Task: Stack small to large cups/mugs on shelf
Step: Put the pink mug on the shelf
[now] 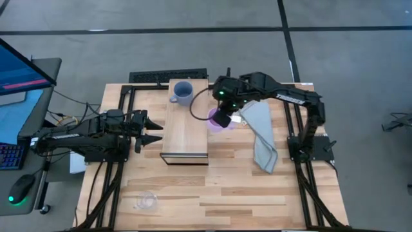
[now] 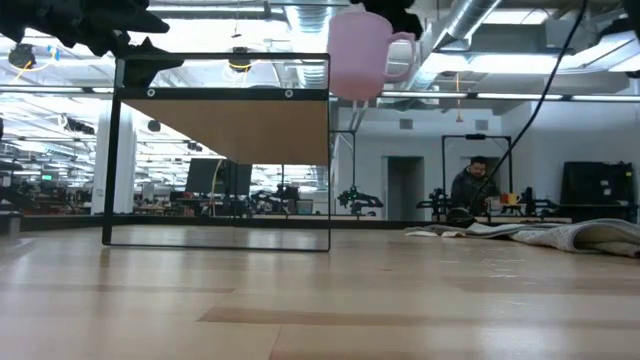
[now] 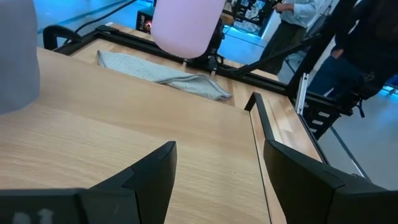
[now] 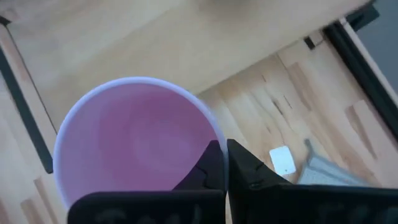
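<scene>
Three vessels in play. Largest, grey-blue mug [image 1: 182, 93], standing on the shelf [image 1: 187, 132] at its far end, between the two grippers. Lilac mug [image 1: 222, 120], pinched at the rim by the clenched right gripper [image 1: 223, 118], lifted clear of the table just beside the shelf. Clear cup [image 1: 146, 202], well apart from both grippers, at the near table edge. Left gripper [image 1: 153, 130] released, empty, just beside the shelf.

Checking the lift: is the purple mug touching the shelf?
Apart. The low view shows the purple mug hanging in the right gripper, clear of the shelf.
</scene>
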Controlling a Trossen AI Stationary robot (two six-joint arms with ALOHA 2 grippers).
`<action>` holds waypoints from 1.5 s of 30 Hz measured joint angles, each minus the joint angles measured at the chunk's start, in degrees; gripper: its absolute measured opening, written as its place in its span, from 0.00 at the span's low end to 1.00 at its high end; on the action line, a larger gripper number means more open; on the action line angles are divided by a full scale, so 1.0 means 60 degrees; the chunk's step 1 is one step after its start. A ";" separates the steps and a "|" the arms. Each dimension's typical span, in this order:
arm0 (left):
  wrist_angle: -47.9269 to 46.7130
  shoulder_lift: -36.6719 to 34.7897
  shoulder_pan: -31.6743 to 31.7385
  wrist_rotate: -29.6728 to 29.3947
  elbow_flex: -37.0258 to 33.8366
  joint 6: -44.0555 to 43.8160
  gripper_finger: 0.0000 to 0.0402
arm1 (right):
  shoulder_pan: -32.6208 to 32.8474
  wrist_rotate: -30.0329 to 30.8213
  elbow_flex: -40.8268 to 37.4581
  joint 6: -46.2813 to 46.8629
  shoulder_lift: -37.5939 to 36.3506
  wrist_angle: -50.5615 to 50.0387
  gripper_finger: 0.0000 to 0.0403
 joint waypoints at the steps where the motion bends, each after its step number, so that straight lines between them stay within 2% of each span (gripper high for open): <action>1: -0.0011 0.0000 0.0004 -0.0004 0.0000 -0.0003 0.58 | 0.0034 -0.0002 0.0439 -0.0115 0.0261 -0.0203 0.02; 6: -0.0169 0.0000 0.0004 -0.0005 0.0004 -0.0056 0.58 | 0.0071 -0.0028 0.2493 -0.0591 0.1548 -0.0908 0.02; 9: -0.0205 0.0004 0.0004 -0.0001 0.0007 -0.0087 0.58 | 0.0024 -0.0387 0.2145 -0.0782 0.1638 -0.0411 0.02; 15: -0.0327 0.0004 -0.0004 0.0000 0.0007 -0.0101 0.58 | -0.0042 -0.0510 0.2395 -0.0956 0.2209 -0.0138 0.02; 20: -0.0389 0.0007 -0.0004 -0.0004 0.0007 -0.0094 0.58 | -0.0027 -0.0568 0.2424 -0.0987 0.2168 0.0610 0.02; 45: -0.0374 0.0005 -0.0004 -0.0022 0.0007 -0.0159 0.58 | 0.0093 -0.0680 0.2402 -0.1306 0.2784 0.0883 0.02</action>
